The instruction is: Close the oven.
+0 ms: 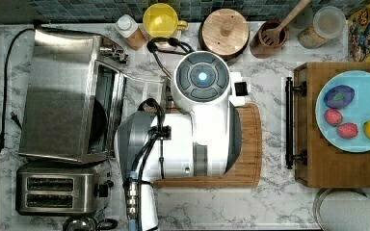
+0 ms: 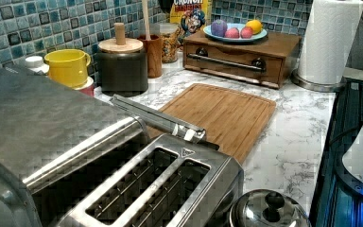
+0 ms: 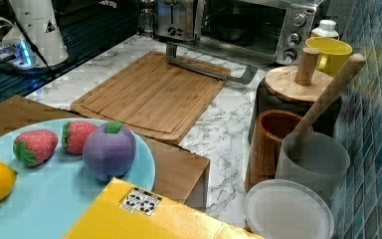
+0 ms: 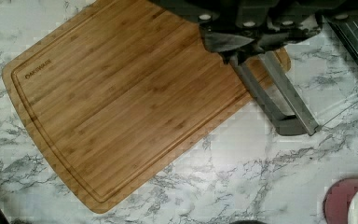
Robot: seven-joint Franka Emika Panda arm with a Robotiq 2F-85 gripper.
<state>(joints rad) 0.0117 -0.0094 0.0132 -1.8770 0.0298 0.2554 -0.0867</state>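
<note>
Oven [image 3: 258,27] door lies open, handle [image 3: 206,67] over cutting board [image 3: 149,94] edge.

You see a rectangular bamboo cutting board [image 3: 151,94] mid-frame in the right view, a pale blue plate [image 3: 144,172] of toy fruit at lower left.

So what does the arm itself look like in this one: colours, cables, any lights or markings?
The arm is glossy white with grey joint sections. In the top view its topmost joint carries a round dark grey cap with a glowing blue-white light at the centre. Black cables run along its side down to a ribbed metal connector. The claw is dark grey to black, with small pale screw heads on its underside.
</note>
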